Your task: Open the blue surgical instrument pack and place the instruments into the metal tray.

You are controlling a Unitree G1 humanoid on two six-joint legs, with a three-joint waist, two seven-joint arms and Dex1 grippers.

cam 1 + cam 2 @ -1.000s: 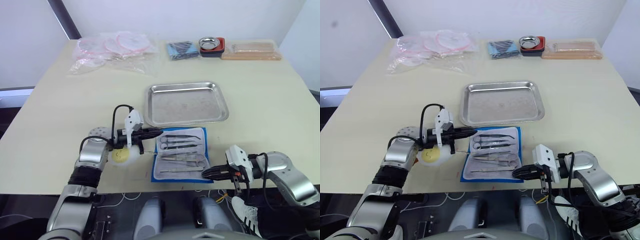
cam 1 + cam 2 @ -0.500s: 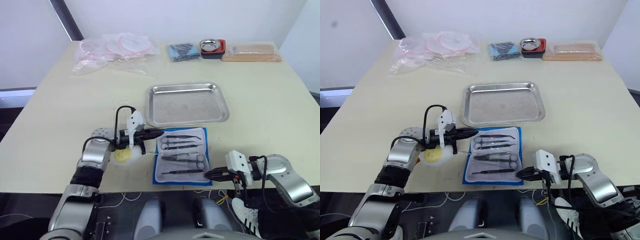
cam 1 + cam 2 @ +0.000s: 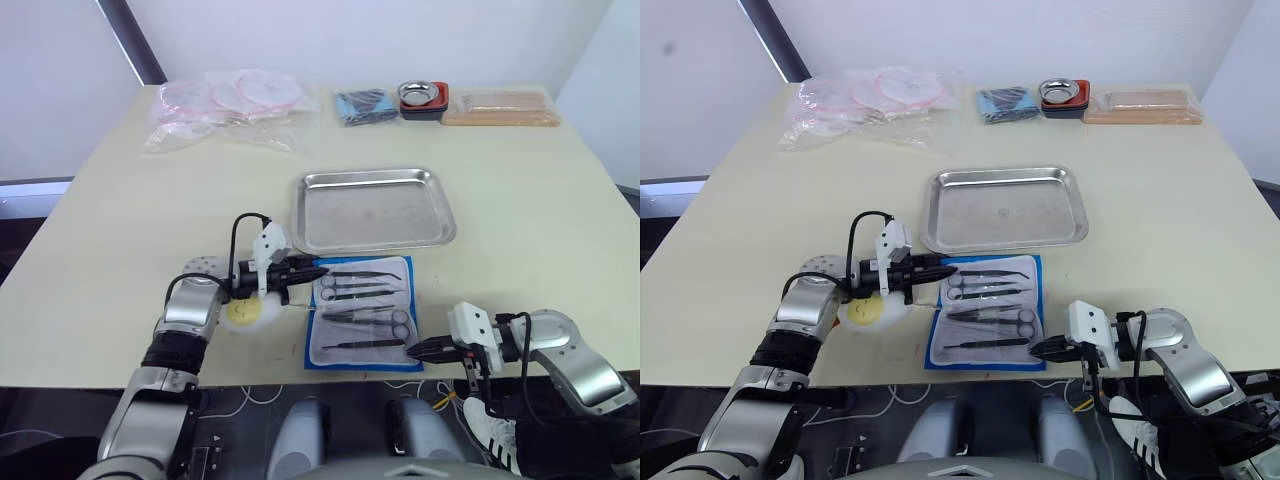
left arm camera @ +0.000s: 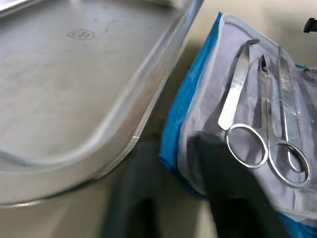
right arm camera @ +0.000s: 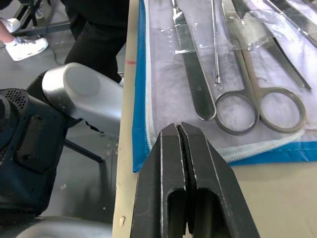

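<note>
Pack: the blue surgical instrument pack [image 3: 362, 312] lay open, just in front of the metal tray [image 3: 374, 208].
Instruments: the instruments [image 3: 361, 303] lay in its lining, long axes running left to right.
Left gripper [image 3: 314, 270]: fingers apart at the pack's left edge, the farther arm.
Right gripper [image 3: 412, 349]: fingers pressed together, empty, at the pack's near right corner.

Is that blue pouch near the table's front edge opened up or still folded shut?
Opened. The blue surgical instrument pack lies spread flat, its pale grey lining facing up with the instruments lying in rows across it.
</note>
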